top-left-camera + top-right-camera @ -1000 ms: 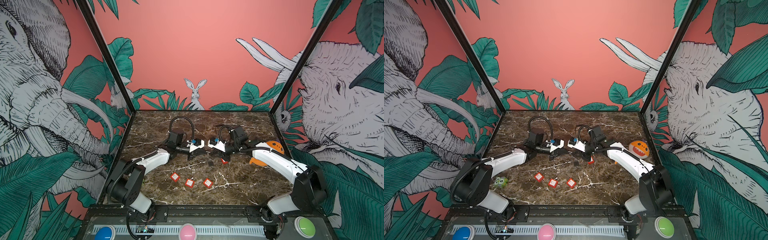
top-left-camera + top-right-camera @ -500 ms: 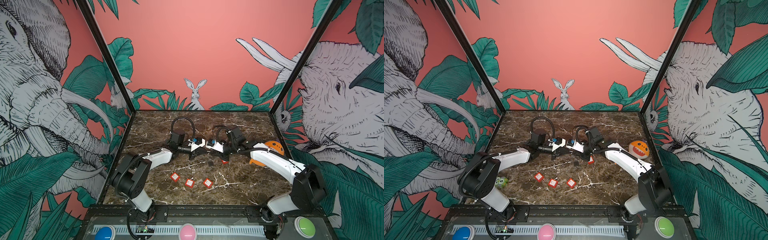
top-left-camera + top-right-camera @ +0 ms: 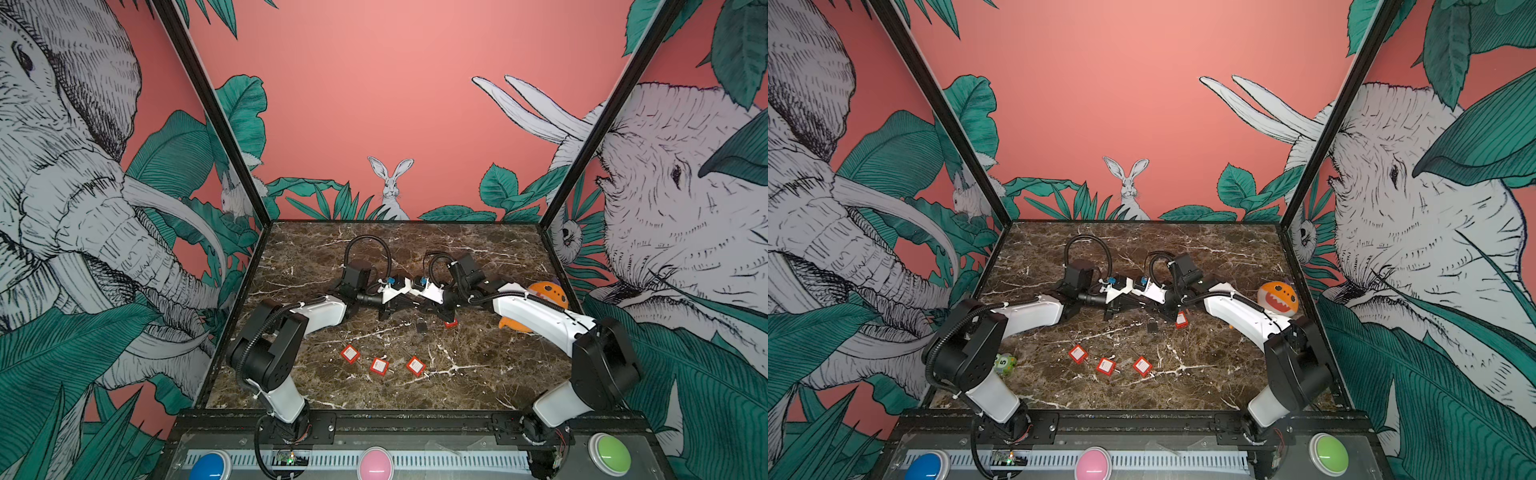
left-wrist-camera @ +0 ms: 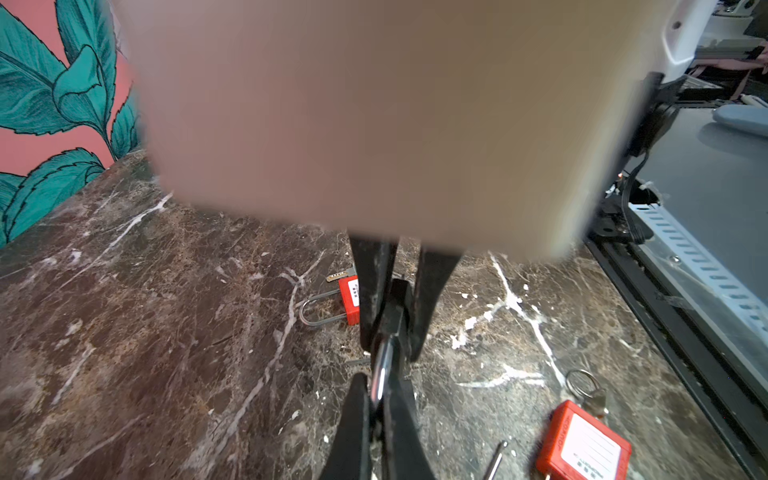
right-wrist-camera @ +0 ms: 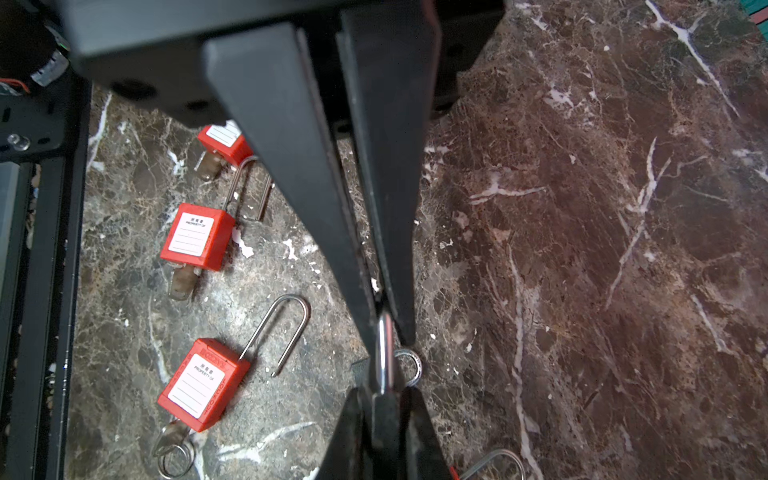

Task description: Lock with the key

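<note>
We see an enclosed robot test booth: a marble-patterned table (image 3: 478,257) stands between walls (image 3: 62,208) printed with jungle animals, black frame posts (image 3: 215,112) hold the corners, and a front panel (image 3: 457,453) carries a blue button (image 3: 210,467), a pink button (image 3: 376,465) and a green button (image 3: 611,453).

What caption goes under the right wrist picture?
Right claw and left claw pinch one shiny metal piece beside red padlocks on marble table.

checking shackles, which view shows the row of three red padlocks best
Right wrist view: the red padlocks lie close up, shackles and labels clear, one partly hidden. Both top views show small red squares; the left wrist view catches two.
</note>
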`<action>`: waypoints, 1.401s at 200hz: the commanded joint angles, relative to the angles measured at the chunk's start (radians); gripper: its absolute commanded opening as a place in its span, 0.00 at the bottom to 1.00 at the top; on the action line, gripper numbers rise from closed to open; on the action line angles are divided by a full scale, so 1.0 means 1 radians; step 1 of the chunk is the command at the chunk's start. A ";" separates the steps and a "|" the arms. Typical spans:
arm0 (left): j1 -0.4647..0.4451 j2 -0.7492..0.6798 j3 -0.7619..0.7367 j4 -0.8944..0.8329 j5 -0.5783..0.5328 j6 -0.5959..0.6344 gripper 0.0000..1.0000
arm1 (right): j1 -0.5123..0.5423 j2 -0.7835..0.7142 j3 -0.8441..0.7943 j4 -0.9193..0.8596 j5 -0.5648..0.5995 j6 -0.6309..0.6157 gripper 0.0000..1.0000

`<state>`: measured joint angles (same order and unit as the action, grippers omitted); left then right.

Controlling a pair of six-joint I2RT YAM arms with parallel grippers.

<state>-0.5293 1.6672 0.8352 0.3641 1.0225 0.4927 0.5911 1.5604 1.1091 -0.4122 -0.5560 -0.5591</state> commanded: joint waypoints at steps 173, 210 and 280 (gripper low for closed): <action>0.039 -0.120 0.124 -0.386 0.151 0.289 0.00 | -0.037 -0.282 -0.108 0.088 0.021 -0.068 0.45; 0.048 -0.146 0.123 -0.426 0.145 0.311 0.00 | -0.046 -0.360 -0.158 0.060 0.027 -0.020 0.42; 0.047 -0.183 0.103 -0.422 0.133 0.316 0.00 | -0.048 -0.237 -0.076 0.002 -0.114 0.017 0.23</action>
<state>-0.4835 1.5356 0.9421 -0.0494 1.1336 0.7849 0.5468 1.3052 0.9966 -0.3855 -0.6094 -0.5480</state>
